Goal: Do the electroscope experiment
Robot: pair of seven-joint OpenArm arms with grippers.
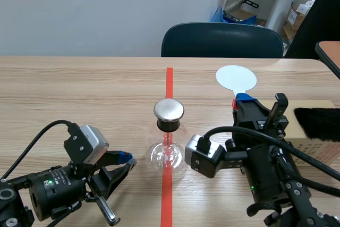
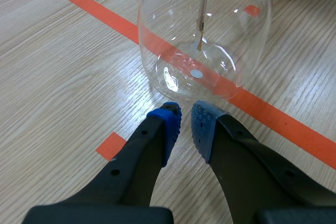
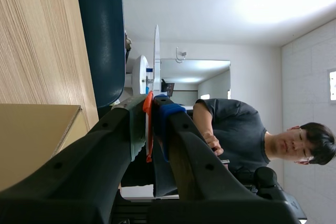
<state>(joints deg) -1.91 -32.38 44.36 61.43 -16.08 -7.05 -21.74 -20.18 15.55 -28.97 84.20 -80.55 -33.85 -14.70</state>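
Scene view: right end effector (image 1: 240, 101) clamped on the white disc paddle (image 1: 236, 78) by its handle, right of the glass electroscope (image 1: 168, 147) standing at the middle of the desk (image 1: 79, 89). Bring the disc slowly toward the metal cap (image 1: 169, 110) without knocking it. Left end effector (image 2: 185, 121), closed and empty, sits just beside the electroscope's base.

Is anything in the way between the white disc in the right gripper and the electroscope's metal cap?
Nothing visible does. The right gripper holds the white disc; only bare table lies between it and the electroscope's metal cap, which is uncovered.
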